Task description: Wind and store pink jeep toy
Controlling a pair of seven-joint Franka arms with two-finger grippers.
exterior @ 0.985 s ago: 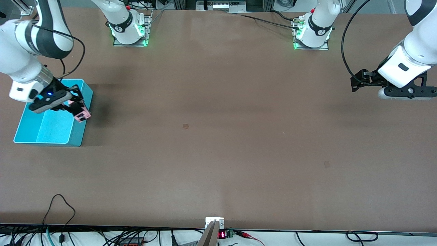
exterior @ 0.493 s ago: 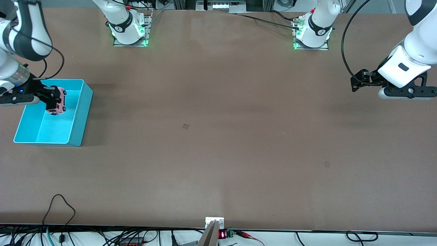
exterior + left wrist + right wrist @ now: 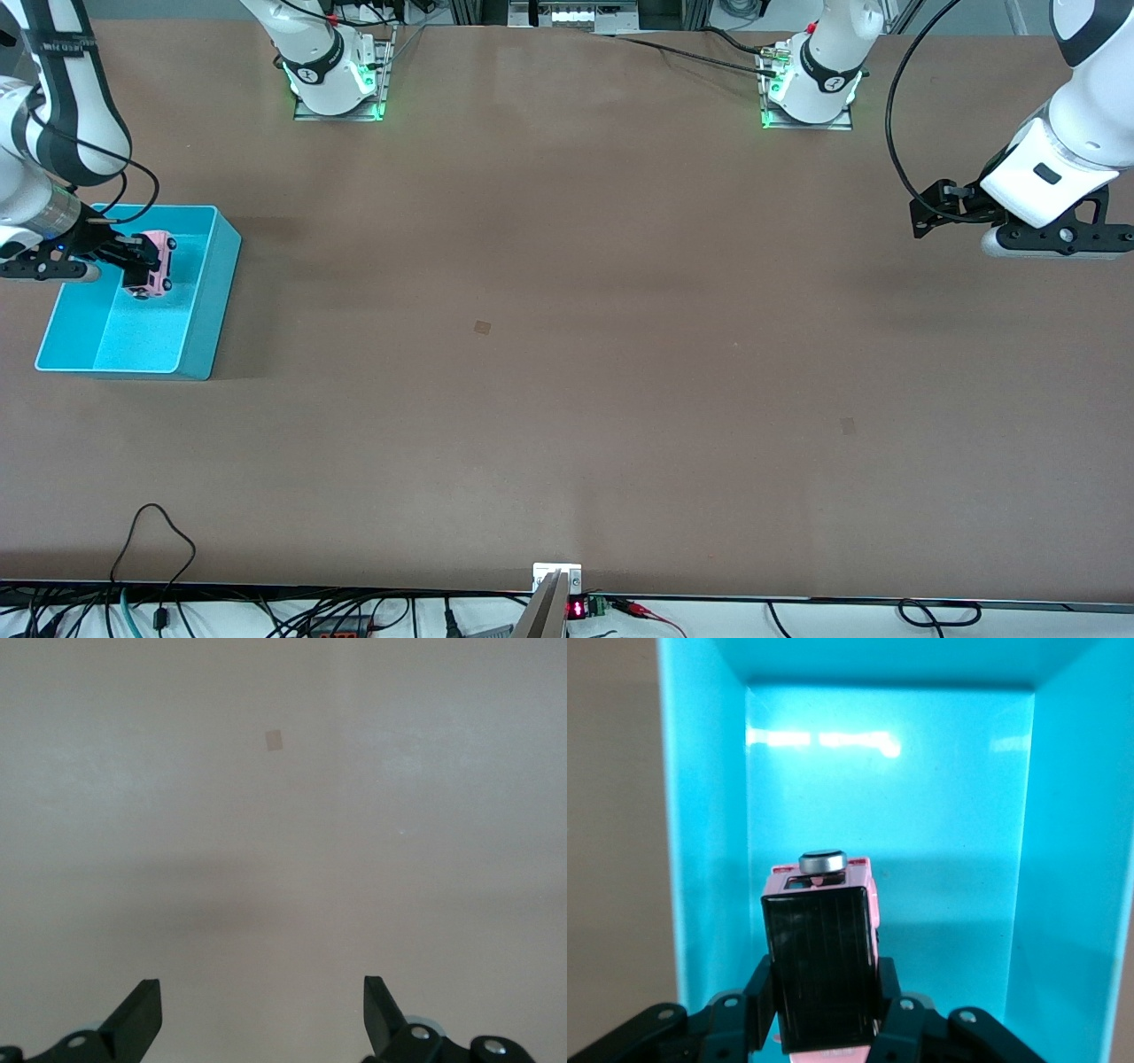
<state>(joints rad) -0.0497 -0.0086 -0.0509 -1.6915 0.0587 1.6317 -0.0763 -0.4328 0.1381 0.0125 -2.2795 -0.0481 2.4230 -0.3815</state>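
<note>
Right gripper clamps the pink jeep toy over the turquoise bin at the right arm's table end. Left gripper waits, fingers spread, above bare table.

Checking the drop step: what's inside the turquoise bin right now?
Inside the turquoise bin, only the pink jeep toy shows, gripped by the right pincer. The bin floor looks bare; the patch under the jeep and pincer is hidden. The left pincer waits open over the table.

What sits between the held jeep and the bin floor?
Nothing: in the right wrist view, the right gripper holds the pink jeep toy over the turquoise bin's bare floor.
</note>
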